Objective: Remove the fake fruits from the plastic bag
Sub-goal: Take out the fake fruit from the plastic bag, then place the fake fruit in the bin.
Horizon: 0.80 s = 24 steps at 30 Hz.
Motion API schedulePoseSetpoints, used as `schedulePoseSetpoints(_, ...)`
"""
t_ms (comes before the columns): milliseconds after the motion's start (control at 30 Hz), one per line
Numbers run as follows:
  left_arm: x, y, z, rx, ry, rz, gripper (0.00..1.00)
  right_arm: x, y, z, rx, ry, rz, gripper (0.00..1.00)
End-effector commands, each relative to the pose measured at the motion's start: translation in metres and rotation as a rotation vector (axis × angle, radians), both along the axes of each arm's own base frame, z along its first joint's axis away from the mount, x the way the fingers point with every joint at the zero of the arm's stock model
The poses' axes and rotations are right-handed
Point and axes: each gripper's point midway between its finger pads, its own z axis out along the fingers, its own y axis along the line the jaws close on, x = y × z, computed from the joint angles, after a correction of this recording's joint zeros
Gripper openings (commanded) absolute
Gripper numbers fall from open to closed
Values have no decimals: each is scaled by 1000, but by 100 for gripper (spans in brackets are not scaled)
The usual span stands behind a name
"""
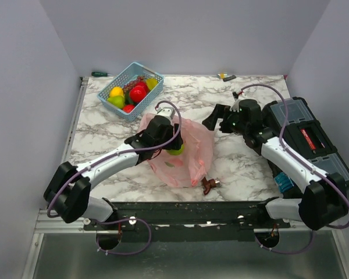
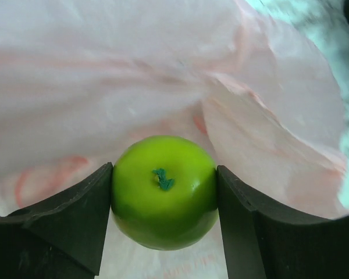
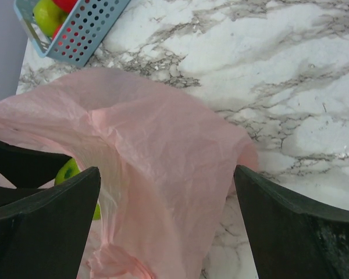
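On the marble table [image 1: 244, 168], the apple [image 2: 163, 215] is clamped by the left gripper [image 2: 164, 171] just over the bag [image 1: 192, 157], the right gripper [image 1: 216, 121] is held wide apart and empty, and the glossy apple could be squirted free by an off-centre squeeze.

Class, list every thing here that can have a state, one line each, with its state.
Glossy green plastic apple, gripped between the left gripper's fingers.
Left gripper, shut on the apple.
Right gripper, open, holding nothing.
Thin crinkly pink plastic bag, crumpled, lying on the marble table.
Light blue lattice basket, holding several toy fruits.
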Motion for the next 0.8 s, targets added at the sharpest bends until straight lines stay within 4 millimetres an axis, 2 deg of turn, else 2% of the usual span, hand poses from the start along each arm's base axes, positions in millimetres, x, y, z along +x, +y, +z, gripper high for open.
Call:
schedulePoseSetpoints(0,-70,-16,5,-113,142,-283,24,-28,-4,-17,-11,43,41,100)
schedulePoseSetpoints(133,-123,-26,35,-231,178,-549,23,-38,-11,-24,-32,48,35,100)
schedulePoseSetpoints(200,-143,-25,56,-284,153,-643,23,-42,-12,-26,-31,50,42,100)
schedulePoseSetpoints(300,-159,-16,96,-338,52,-731,23,-47,-13,-28,-30,50,45,100)
schedulePoseSetpoints(400,-155,-3,146,-375,-110,-747,23,-49,-14,-28,-32,46,49,100)
schedulePoseSetpoints(467,-137,10,175,-345,-222,-673,23,-50,-14,-27,-32,44,53,100)
schedulePoseSetpoints(533,-104,32,197,-282,-294,-504,20,-51,-14,-28,-34,43,54,100)
schedulePoseSetpoints(600,-59,67,214,-228,-336,-227,17,-51,-14,-28,-36,40,57,100)
schedulePoseSetpoints(667,-24,102,230,-211,-380,23,17,-51,-14,-28,-34,39,57,100)
schedulePoseSetpoints(767,22,154,241,-216,-462,347,17,-50,-14,-28,-33,34,56,100)
